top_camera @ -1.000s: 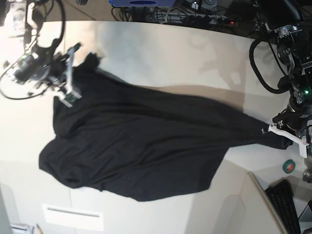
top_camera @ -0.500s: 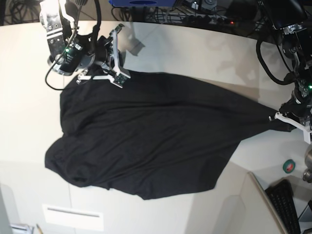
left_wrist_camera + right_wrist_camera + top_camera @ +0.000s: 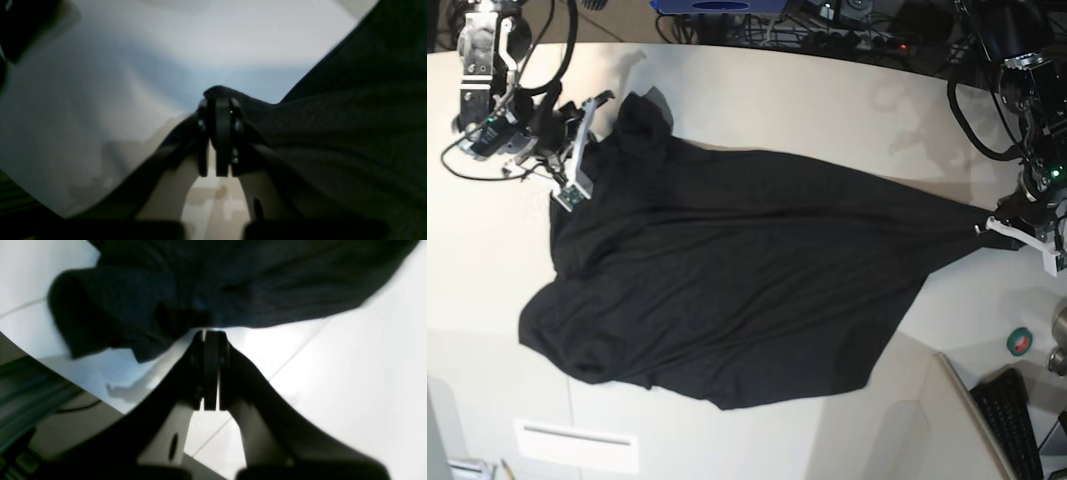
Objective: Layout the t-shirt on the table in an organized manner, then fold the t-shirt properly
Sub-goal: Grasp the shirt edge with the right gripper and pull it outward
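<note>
The black t-shirt (image 3: 727, 280) lies spread and wrinkled across the off-white table (image 3: 807, 100), print hidden. My left gripper (image 3: 985, 228) is at the shirt's right tip, shut on a fold of fabric that wraps over its fingertips (image 3: 220, 103). The t-shirt (image 3: 333, 133) stretches away from it, taut. My right gripper (image 3: 590, 140) is at the shirt's back-left corner, beside a bunched peak of cloth. In the right wrist view the right gripper (image 3: 210, 335) is shut, tips hovering just off the edge of the t-shirt (image 3: 233, 283). No fabric shows between the fingers.
A green tape roll (image 3: 1021, 341) and a black keyboard (image 3: 1017, 420) sit at the right front. Cables (image 3: 827, 30) and a blue object (image 3: 717, 5) line the back edge. A white label (image 3: 577, 445) lies at the front left.
My right gripper swung from the back middle to the shirt's back-left corner, where cloth now stands in a peak. The left gripper held its corner, shifting slightly.
</note>
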`<move>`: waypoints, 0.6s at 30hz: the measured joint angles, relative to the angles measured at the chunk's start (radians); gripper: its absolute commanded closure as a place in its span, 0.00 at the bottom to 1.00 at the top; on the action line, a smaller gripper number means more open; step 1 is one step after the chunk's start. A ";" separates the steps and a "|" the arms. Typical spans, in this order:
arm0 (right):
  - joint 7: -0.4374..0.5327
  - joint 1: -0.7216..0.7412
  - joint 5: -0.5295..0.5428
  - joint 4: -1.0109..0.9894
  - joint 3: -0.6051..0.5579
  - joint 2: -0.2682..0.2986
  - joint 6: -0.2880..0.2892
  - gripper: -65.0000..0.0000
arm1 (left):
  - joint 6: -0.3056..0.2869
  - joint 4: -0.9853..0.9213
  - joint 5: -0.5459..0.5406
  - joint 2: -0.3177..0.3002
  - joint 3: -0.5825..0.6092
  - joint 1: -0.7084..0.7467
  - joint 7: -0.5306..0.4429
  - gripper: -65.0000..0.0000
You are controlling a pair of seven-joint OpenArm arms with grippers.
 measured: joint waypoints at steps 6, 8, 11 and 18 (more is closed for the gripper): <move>0.002 0.052 -0.010 -0.148 -0.001 -0.001 -0.001 1.00 | 0.000 0.002 0.000 0.002 0.004 -0.003 -0.003 1.00; 0.002 0.058 -0.008 -0.156 -0.002 -0.008 0.000 1.00 | 0.000 0.002 0.000 0.002 0.003 0.000 -0.003 1.00; 0.005 0.063 -0.004 -0.154 -0.002 -0.017 0.000 1.00 | 0.000 0.002 0.000 0.002 0.004 0.000 -0.003 1.00; 0.007 0.098 0.000 -0.183 -0.004 -0.033 0.000 1.00 | 0.000 0.003 0.000 0.002 0.003 0.002 0.000 1.00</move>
